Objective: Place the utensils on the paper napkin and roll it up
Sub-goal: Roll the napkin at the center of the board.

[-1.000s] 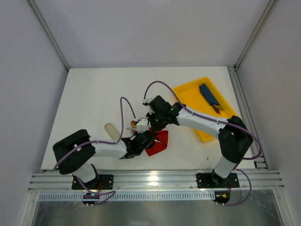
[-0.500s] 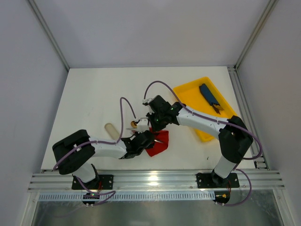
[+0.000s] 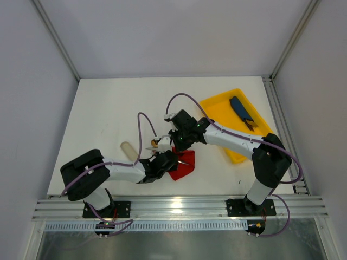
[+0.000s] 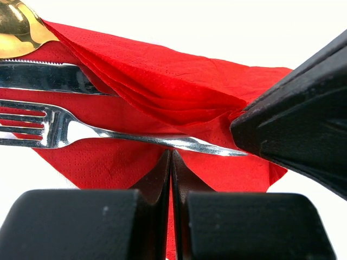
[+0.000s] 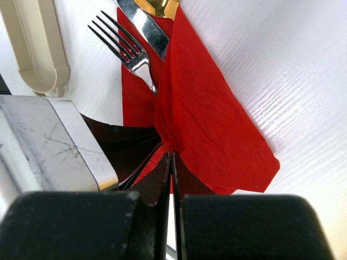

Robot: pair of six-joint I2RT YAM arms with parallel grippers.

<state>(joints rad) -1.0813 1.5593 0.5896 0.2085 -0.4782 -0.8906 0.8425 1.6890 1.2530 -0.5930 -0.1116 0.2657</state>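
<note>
My left arm [image 3: 122, 169] lies low along the near edge of the white table [image 3: 108, 108], stretched from its base at the left toward the middle. A pale beige sleeve [image 3: 128, 149] rests on the table just beyond its forearm. The left gripper [image 3: 171, 157] points to the right, and its fingers [image 4: 157, 176] are pressed flat together with red paper visible between them. Their tips sit at the near edge of the paper napkin [image 3: 183, 168], right by the fork's handle.

The napkin is bright red and lies at the table's near centre, between the two grippers. One flap is folded over the handles of the knife and spoon. In the left wrist view, the fork [image 4: 65, 129] lies nearest. A serrated knife blade [image 4: 43, 76] lies beside it, and a gold spoon [image 4: 19, 24] lies beyond. All three heads stick out past the napkin's edge.

The right gripper [image 3: 179, 145] comes down onto the napkin from the far side, with its fingers [image 5: 162, 176] closed. The creases of the folded flap run to their tips, so they appear to pinch the paper there. The right arm [image 3: 233, 138] reaches left from its base, bent at the elbow, with its forearm passing the near corner of a yellow tray [image 3: 217, 111]. The tray sits at the right and holds a flat dark-blue item [image 3: 240, 110].
</note>
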